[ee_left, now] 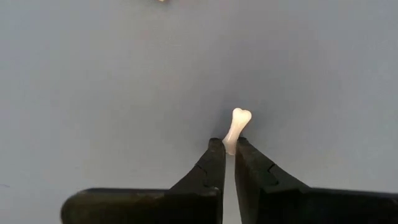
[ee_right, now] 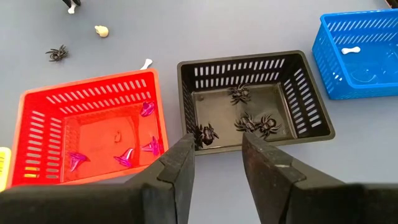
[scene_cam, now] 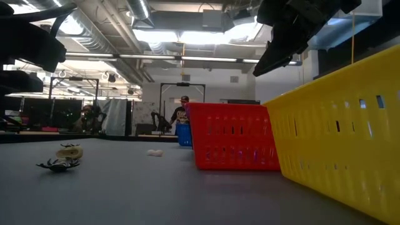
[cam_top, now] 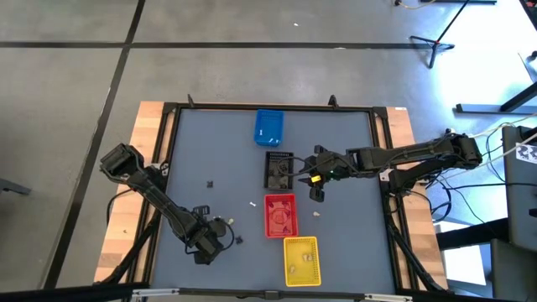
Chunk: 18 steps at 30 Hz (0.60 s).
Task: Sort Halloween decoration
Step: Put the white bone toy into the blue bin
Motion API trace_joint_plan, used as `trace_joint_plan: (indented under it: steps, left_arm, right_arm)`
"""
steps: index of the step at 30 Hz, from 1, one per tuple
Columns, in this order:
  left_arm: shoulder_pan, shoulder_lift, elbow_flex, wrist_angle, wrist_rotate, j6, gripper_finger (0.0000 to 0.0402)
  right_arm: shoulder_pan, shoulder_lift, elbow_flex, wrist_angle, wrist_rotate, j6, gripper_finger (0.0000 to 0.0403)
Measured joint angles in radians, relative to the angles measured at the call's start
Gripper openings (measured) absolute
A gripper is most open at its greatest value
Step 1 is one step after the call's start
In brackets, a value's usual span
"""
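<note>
My left gripper (ee_left: 229,148) is shut on a small white bone (ee_left: 237,126) near the table's front left (cam_top: 205,243). It stands just above the table (scene_cam: 28,44). My right gripper (ee_right: 217,152) is open and empty, raised by the black tray's right wall (cam_top: 309,176), (scene_cam: 281,50). The black tray (ee_right: 314,99) holds several black spiders (ee_right: 205,134). The blue tray (ee_right: 379,22) holds a white bone (ee_right: 351,50). The red tray (ee_right: 37,118) holds purple hats (ee_right: 148,109). My left gripper pinches the bone's one end (ee_left: 230,144) between its two fingertips. The rest of the bone sticks out past the fingertips, in line with them, with its knobbed free end (ee_left: 241,114) foremost. Whether that end touches the table does not show.
Loose pieces lie on the table: a black spider (scene_cam: 56,164) and a cream piece (scene_cam: 69,150) near my left gripper, a white bone (cam_top: 252,203), a cream piece (cam_top: 317,214) and a dark piece (cam_top: 210,184). The yellow tray (cam_top: 302,260) stands at the front. A person (scene_cam: 182,115) stands far behind.
</note>
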Motion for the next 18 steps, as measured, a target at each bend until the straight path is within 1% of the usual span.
trace_joint_plan:
  steps: [8,18]
  left_arm:
    - [0.0,0.0,0.007,-0.004,0.0,0.003,0.0003]
    - [0.028,0.004,0.098,-0.025,-0.008,0.09,0.0001]
  right_arm:
    - [0.0,0.0,0.0,0.0,0.0,0.0,0.0134]
    - [0.0,0.0,0.0,0.0,0.0,0.0,0.0134]
